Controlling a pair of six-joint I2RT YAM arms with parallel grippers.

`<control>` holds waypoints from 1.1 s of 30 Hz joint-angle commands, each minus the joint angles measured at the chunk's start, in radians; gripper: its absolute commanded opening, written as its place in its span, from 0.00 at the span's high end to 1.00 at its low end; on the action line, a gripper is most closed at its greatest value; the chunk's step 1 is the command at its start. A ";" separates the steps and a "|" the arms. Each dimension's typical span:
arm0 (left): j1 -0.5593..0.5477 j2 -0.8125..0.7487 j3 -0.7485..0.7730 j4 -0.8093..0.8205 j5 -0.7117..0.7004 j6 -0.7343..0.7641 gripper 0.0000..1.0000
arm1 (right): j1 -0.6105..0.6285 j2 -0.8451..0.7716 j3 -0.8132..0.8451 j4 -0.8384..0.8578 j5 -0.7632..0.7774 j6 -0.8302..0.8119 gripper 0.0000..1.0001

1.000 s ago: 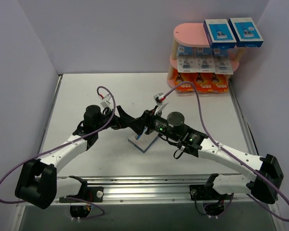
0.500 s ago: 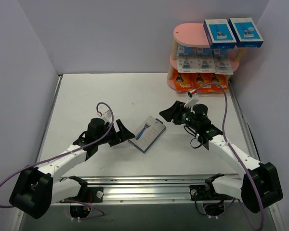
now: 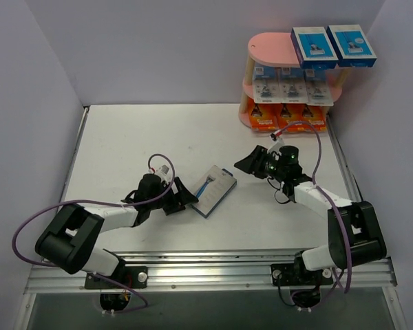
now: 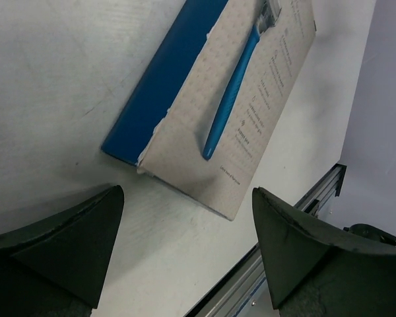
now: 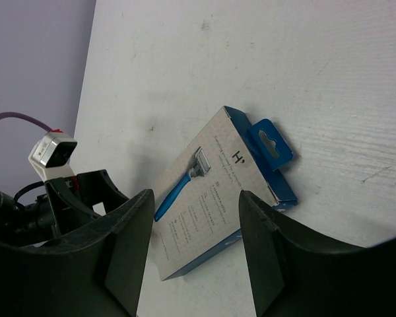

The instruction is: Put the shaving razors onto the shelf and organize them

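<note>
Razor pack (image 3: 214,190) flat on tbl (image 3: 124,137), unheld.

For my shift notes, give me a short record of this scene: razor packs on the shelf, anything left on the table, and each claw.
shelf top tier: two blue boxes
middle tier: three white-blue blister cards
bottom tier: three orange boxes
table: one blue-grey razor box, lying flat between the claws
left claw: open, empty, close beside the box
right claw: open, empty, apart from the box
</note>
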 commanded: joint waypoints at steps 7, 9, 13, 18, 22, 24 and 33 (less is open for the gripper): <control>-0.009 0.133 0.063 0.117 0.002 0.001 0.36 | -0.079 0.142 -0.003 0.170 -0.126 0.014 0.52; -0.009 0.133 0.072 0.085 -0.002 0.018 0.46 | -0.089 0.170 -0.014 0.196 -0.139 0.017 0.52; -0.009 0.114 0.083 0.007 -0.031 0.042 0.70 | -0.106 0.205 -0.043 0.259 -0.158 0.043 0.52; -0.009 0.064 0.077 -0.083 -0.061 0.075 0.92 | -0.132 0.273 -0.077 0.369 -0.201 0.078 0.52; -0.009 0.053 0.051 -0.100 -0.065 0.076 0.98 | -0.146 0.308 -0.103 0.482 -0.239 0.137 0.52; -0.009 0.048 0.037 -0.099 -0.065 0.075 0.98 | -0.149 0.311 -0.115 0.493 -0.244 0.151 0.52; -0.009 0.024 -0.021 -0.110 -0.077 0.076 0.98 | -0.149 0.273 -0.209 0.426 -0.215 0.135 0.50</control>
